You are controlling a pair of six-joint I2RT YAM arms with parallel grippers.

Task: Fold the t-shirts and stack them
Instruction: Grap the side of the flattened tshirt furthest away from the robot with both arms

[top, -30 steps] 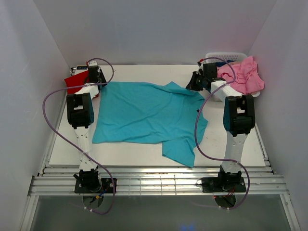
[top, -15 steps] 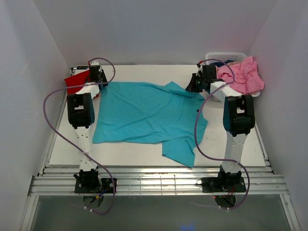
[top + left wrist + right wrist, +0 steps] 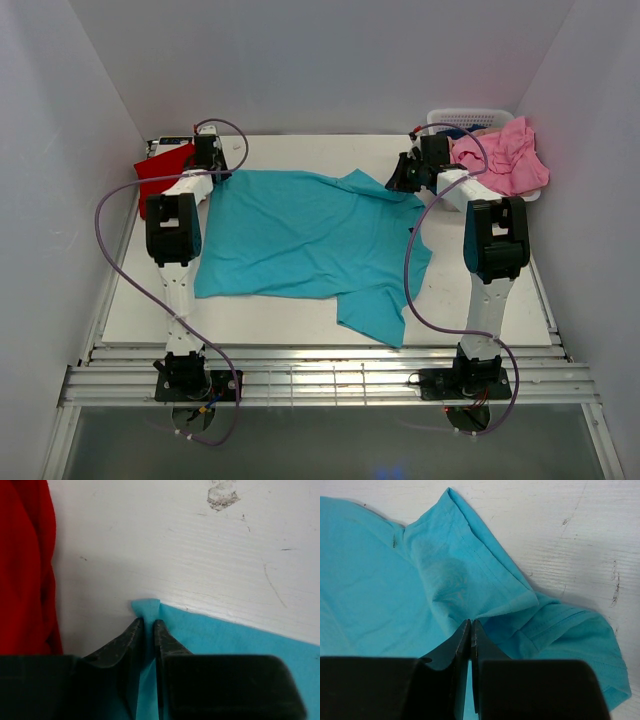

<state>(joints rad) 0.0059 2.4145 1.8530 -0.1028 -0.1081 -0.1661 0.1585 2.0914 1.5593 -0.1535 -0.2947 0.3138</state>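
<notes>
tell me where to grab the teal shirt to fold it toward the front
Probably the far edge at both ends, from above. The teal shirt lies flat on the table, so only its edges give fabric to pinch. The left gripper is closing on the far left corner, the right gripper is shut on fabric by the far sleeve.

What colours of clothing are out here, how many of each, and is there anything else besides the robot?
teal t-shirt: 1
red t-shirt: 1
pink heap of cloth: 1 (pieces in it cannot be counted)
white basket: 1
dark blue cloth in the basket: 1
device behind the red t-shirt: 1
Total: at least 6
</notes>
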